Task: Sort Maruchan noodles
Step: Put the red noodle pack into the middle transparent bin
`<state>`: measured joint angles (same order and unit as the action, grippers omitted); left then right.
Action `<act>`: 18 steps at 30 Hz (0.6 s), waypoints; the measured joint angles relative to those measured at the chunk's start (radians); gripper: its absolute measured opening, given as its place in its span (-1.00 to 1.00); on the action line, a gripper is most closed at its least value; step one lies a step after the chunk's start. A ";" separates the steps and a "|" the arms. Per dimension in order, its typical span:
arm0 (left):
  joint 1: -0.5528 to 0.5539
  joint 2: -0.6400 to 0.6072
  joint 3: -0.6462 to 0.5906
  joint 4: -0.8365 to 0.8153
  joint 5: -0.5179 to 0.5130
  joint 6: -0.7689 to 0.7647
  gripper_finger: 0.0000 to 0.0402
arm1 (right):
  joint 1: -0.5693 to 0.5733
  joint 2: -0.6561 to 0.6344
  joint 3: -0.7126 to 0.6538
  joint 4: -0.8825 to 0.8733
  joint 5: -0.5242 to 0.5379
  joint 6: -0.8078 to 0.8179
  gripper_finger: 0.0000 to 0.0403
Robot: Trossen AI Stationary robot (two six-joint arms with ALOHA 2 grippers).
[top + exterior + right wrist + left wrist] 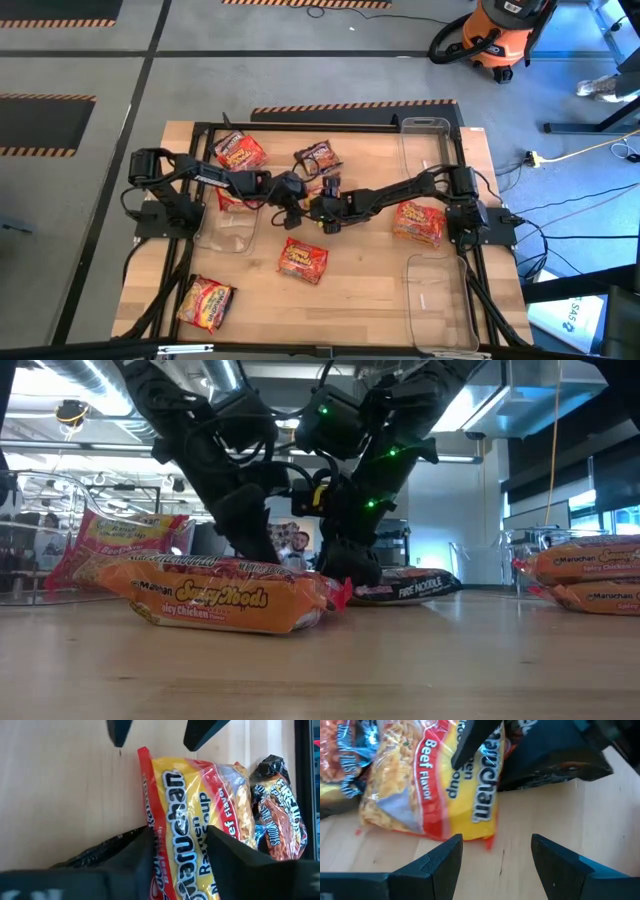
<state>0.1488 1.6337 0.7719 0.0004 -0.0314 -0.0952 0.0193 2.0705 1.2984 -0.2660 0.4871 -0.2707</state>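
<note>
- High view: both hands met at frame centre over the desk point(360, 280).
- Right hand point(177, 845) had its fingers astride the yellow-and-red beef packet point(200, 810), closing, grip uncertain.
- Left hand point(495, 855) stood open, just beside that packet.

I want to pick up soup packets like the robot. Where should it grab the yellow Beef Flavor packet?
Across its narrow middle, at a slant from above: the Beef Flavor packet lies flat on the table, puffy and crinkly, so its long sides can probably be pinched. The right gripper is over that part; the open left gripper faces its end.
</note>
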 joint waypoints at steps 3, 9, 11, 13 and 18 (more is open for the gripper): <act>-0.007 0.000 0.000 0.004 0.000 -0.001 0.14 | 0.000 0.000 0.000 0.003 0.002 0.001 -0.58; -0.023 -0.019 0.000 -0.012 0.057 -0.008 0.14 | 0.001 -0.005 0.000 0.001 0.008 0.001 -0.97; -0.026 -0.038 0.001 -0.008 0.092 -0.009 0.14 | 0.001 -0.013 0.000 -0.007 -0.004 0.005 -0.96; -0.029 -0.068 0.001 -0.026 0.117 -0.018 0.14 | 0.001 -0.026 0.000 -0.026 -0.030 0.005 -0.98; -0.045 -0.146 0.001 -0.047 0.128 -0.035 0.14 | 0.001 -0.094 -0.002 -0.089 -0.091 0.038 -1.00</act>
<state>0.1042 1.4881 0.7727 -0.0470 0.0963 -0.1307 0.0200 1.9761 1.2965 -0.3554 0.3964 -0.2322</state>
